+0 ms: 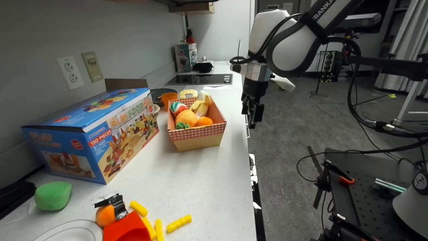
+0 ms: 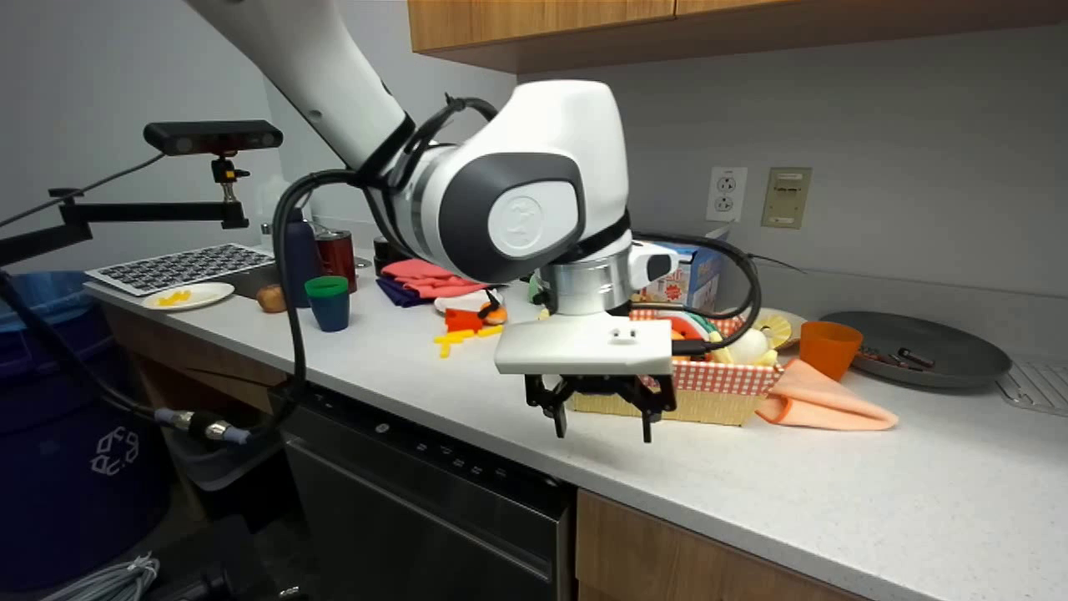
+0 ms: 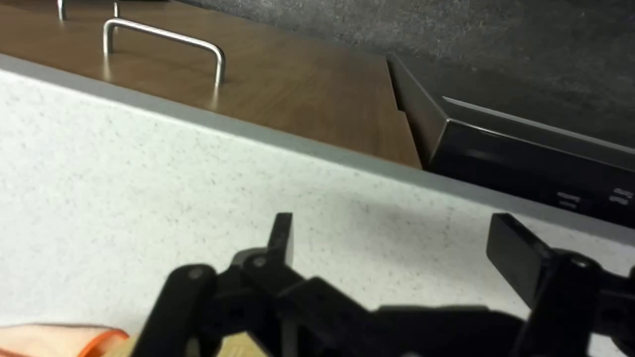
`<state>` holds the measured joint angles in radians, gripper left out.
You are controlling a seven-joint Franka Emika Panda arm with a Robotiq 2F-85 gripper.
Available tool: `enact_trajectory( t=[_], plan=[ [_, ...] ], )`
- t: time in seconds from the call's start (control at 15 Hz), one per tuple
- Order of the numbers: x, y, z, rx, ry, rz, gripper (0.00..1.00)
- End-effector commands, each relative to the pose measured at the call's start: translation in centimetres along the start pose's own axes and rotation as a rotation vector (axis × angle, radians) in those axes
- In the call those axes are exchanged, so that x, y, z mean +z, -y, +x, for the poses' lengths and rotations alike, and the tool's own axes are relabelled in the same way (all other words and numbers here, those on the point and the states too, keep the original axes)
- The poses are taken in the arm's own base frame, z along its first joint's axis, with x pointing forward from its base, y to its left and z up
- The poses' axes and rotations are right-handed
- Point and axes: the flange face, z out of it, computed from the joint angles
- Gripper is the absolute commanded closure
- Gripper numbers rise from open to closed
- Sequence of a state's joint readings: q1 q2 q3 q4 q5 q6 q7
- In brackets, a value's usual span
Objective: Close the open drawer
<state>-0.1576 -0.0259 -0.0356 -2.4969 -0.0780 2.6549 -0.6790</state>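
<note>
The hand hangs near the edge of the table, its two fingers spread apart. In the wrist view, what seems the drawer, wooden and with metal handle, is just under this edge.

The handle is glossy metal, the cabinet wood-grained, the fingers matt.
</note>
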Motion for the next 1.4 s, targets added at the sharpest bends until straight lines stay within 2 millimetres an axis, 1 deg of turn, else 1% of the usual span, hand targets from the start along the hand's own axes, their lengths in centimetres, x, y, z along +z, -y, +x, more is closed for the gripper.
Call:
enact_trajectory(
  t=[0.0,0.33,0.4,0.6,1.33],
  plan=[
    [-2.9,3.5,0.5,0.001,-0.01,-0.045,0.0],
    [-5.6,6.5,1.3,0.029,-0.031,-0.098,0.0],
    [-4.2,5.2,1.8,0.017,-0.035,-0.079,0.0],
    [-5.0,6.0,1.7,0.024,-0.043,-0.09,0.0],
    [-5.0,6.1,1.6,0.024,-0.043,-0.089,0.0]
  ],
)
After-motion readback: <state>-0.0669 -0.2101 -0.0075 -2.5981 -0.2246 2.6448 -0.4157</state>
